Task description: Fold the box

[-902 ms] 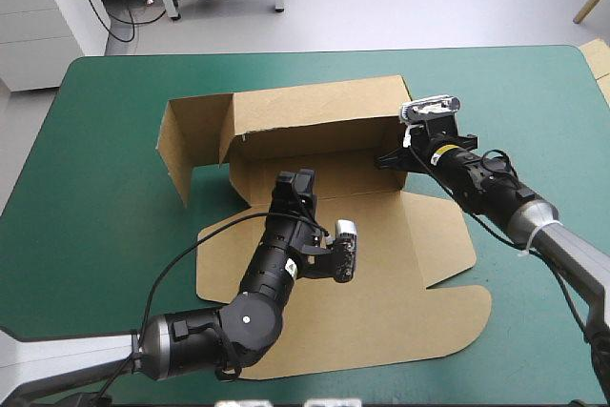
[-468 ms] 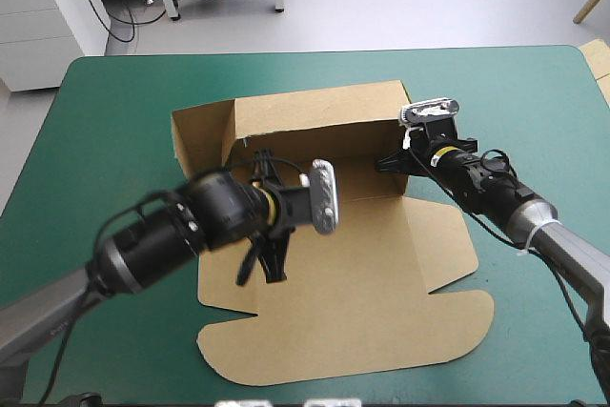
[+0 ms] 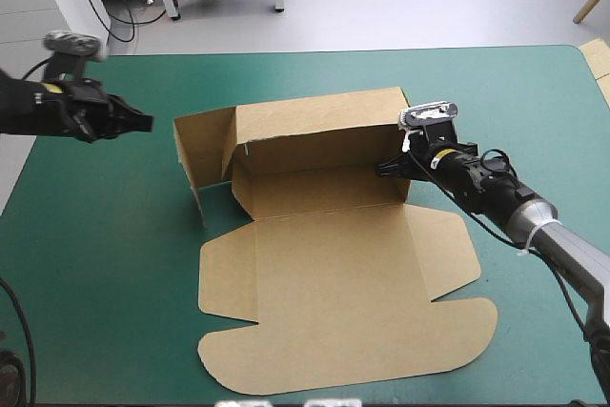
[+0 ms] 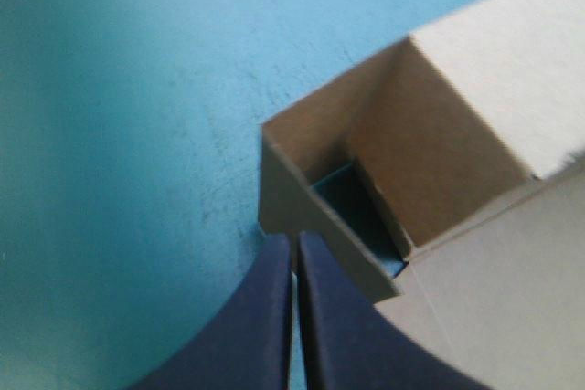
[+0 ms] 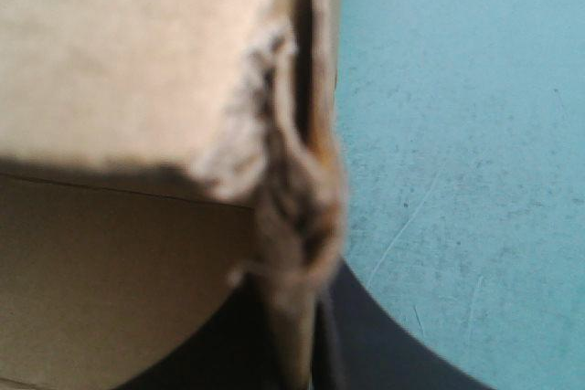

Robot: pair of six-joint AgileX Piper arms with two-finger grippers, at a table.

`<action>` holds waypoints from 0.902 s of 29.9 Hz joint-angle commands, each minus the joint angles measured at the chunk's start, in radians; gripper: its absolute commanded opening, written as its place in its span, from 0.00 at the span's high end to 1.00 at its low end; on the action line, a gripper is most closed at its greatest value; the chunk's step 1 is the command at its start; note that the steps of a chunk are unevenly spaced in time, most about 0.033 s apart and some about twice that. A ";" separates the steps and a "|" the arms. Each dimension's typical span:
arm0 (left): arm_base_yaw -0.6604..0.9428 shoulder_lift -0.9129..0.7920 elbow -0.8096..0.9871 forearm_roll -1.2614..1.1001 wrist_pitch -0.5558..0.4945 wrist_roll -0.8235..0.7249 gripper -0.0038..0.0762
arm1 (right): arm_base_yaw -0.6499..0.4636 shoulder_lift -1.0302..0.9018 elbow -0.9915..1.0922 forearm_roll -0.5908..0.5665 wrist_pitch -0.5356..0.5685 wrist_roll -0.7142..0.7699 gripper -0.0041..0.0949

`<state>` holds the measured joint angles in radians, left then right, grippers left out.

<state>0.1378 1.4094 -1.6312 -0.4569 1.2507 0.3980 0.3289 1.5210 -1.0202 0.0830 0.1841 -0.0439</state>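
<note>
Brown board of the box [image 3: 334, 264] lies in the middle of the teal-green cover [image 3: 534, 102], with its rear wall and one side flap raised and the lid flat. The right gripper [image 3: 389, 168] is clamped almost closed on the rear wall's end, with the board's edge between its black fingers. The left gripper [image 3: 143, 123], fingers pressed together and empty, hangs well apart from the box, with the raised side flap's corner ahead of it.
</note>
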 commanded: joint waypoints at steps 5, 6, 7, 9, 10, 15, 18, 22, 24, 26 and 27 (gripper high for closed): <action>0.417 -0.051 0.264 -0.481 -0.075 0.091 0.94 | -0.005 -0.040 -0.038 0.010 -0.036 0.005 0.98; 0.449 -0.060 0.313 -0.521 -0.099 0.095 0.94 | -0.005 -0.040 -0.038 0.010 -0.027 0.005 0.98; 0.476 -0.072 0.361 -0.545 -0.119 0.095 0.94 | -0.005 -0.040 -0.038 0.010 -0.020 0.005 0.98; 0.519 -0.101 0.446 -0.557 -0.177 0.093 0.94 | -0.005 -0.040 -0.038 0.010 -0.004 0.005 0.98; 0.531 -0.115 0.492 -0.561 -0.207 0.090 0.94 | -0.005 -0.040 -0.038 0.010 0.005 0.005 0.98; 0.575 -0.194 0.682 -0.664 -0.359 0.086 0.94 | -0.007 -0.034 -0.091 0.010 0.124 0.009 0.98; 0.577 -0.204 0.720 -0.684 -0.364 0.096 0.94 | -0.007 -0.021 -0.210 0.010 0.269 0.009 0.98; 0.577 -0.204 0.724 -0.672 -0.364 0.096 0.94 | -0.007 0.006 -0.384 0.010 0.407 0.029 0.98; 0.577 -0.204 0.724 -0.690 -0.372 0.096 0.94 | -0.009 0.029 -0.483 0.006 0.476 0.073 0.98; 0.577 -0.204 0.724 -0.702 -0.372 0.096 0.94 | -0.008 0.059 -0.587 -0.005 0.568 0.113 0.98; 0.577 -0.204 0.724 -0.702 -0.372 0.096 0.94 | -0.008 0.078 -0.634 -0.005 0.638 0.121 0.98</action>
<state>0.7133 1.2328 -0.8841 -1.0848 0.8897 0.4927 0.3259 1.6059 -1.5118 0.0743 0.7562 0.0279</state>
